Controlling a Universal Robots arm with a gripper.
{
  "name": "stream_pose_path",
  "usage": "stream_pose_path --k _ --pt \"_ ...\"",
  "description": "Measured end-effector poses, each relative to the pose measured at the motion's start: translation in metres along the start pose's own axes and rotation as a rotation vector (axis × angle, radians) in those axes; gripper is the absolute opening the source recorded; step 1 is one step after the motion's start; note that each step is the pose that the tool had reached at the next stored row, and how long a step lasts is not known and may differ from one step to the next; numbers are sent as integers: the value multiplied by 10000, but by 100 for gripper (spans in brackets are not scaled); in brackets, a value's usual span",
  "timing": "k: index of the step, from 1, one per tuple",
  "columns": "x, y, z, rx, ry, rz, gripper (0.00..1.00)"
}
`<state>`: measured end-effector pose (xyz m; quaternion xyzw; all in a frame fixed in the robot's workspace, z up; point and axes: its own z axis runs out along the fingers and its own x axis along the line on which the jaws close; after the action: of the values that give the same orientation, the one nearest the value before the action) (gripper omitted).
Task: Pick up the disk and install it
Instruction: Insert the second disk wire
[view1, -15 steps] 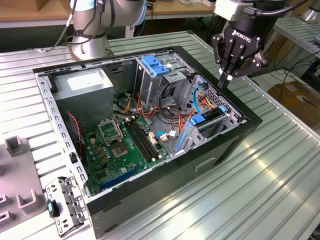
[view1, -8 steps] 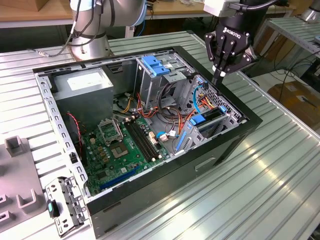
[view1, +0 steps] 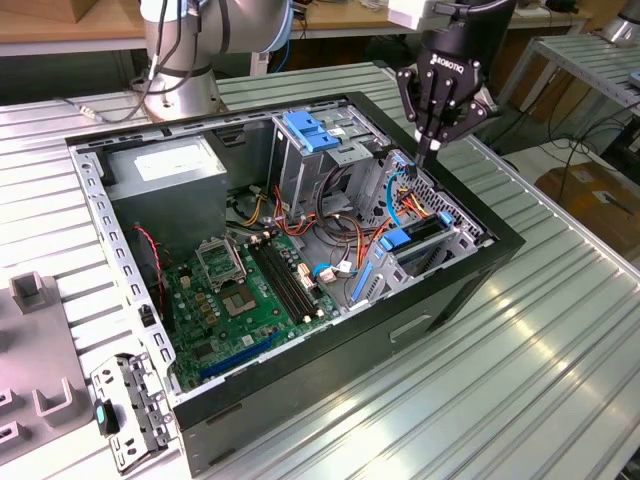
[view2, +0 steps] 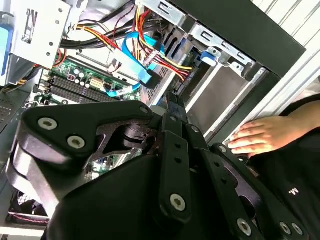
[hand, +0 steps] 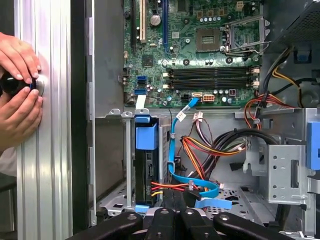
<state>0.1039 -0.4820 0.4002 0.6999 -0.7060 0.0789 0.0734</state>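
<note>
Blue-railed, the disk (hand: 146, 160) already sits edge-up in its bay at the exterior view's right of the open computer case (view1: 470, 290); the claw (view1: 432, 150), pinched narrow and empty, hovers just above it.

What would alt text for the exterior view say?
A black robot gripper, fingers shut, hangs over the corner drive bay of an open black computer case lying on a ribbed metal table. A green motherboard and blue-handled metal drive cage show inside.

Robotics lab: aluminium workbench (view1: 560, 330), open computer case (view1: 480, 270).
</note>
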Motion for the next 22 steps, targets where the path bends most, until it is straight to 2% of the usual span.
stream_pose_path --k 1,2,3,4,6,8,10,16,22 --pt "-15 0 2 1 109 -1 11" --pt "-33 0 4 1 328 -2 11" --pt "-55 1 7 2 600 -4 11" --pt "-69 1 11 3 683 -5 11" --pt "-117 2 35 3 806 -6 11" --pt "-183 2 62 -11 820 -6 11" --pt "-254 1 73 -70 829 38 11" --pt "-337 -2 92 -228 833 218 11" --pt "-350 -3 106 -248 832 232 11"
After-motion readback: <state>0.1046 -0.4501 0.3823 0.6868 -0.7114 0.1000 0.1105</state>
